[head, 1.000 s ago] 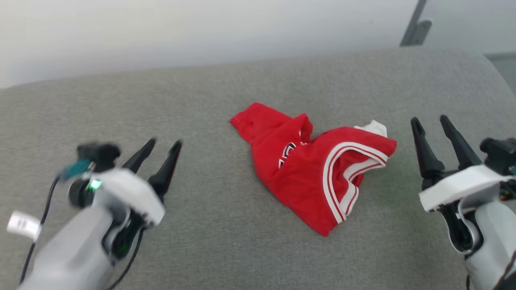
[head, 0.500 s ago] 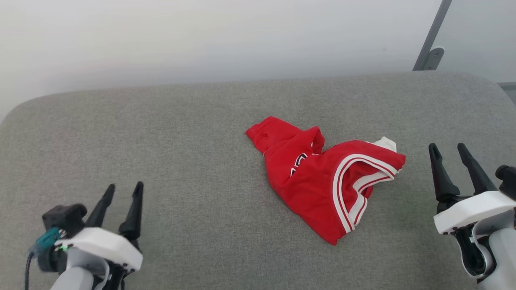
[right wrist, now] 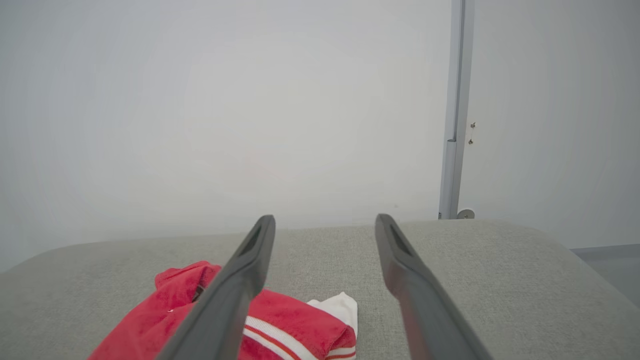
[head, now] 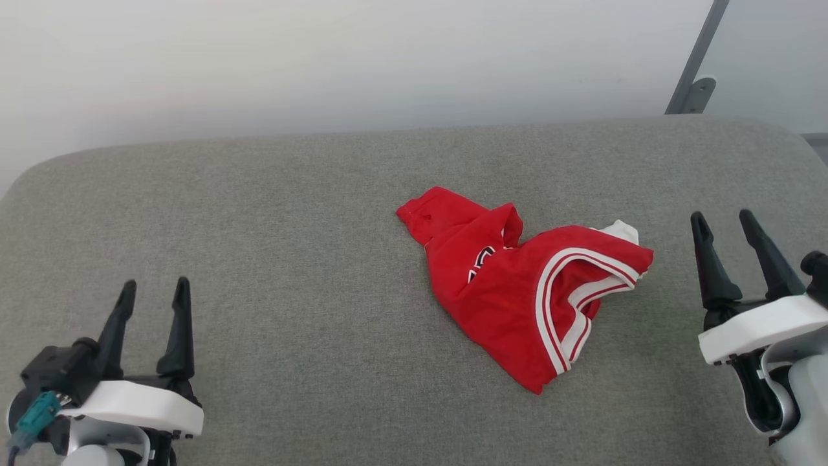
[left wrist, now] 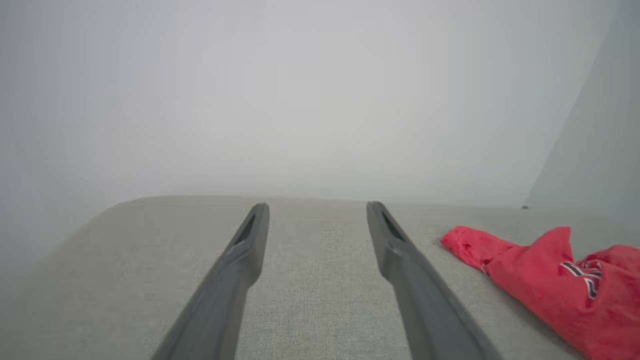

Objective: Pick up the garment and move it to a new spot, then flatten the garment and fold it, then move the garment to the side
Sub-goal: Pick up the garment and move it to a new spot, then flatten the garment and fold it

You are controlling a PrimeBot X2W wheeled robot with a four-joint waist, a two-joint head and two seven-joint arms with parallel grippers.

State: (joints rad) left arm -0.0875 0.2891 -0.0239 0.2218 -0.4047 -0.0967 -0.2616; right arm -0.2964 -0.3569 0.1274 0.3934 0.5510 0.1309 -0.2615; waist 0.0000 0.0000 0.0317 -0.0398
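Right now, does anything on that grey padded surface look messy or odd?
Only the red jersey: it lies crumpled in a heap, one white sleeve poking out behind. The left claw and right claw stand open, clear of it. Nothing looks damaged.

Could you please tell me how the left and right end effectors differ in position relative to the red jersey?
The left end effector is far from the red jersey, across grey cushion; the right end effector is close beside its white sleeve. The left one sits lower in the head view than the right one. Both are open and empty.
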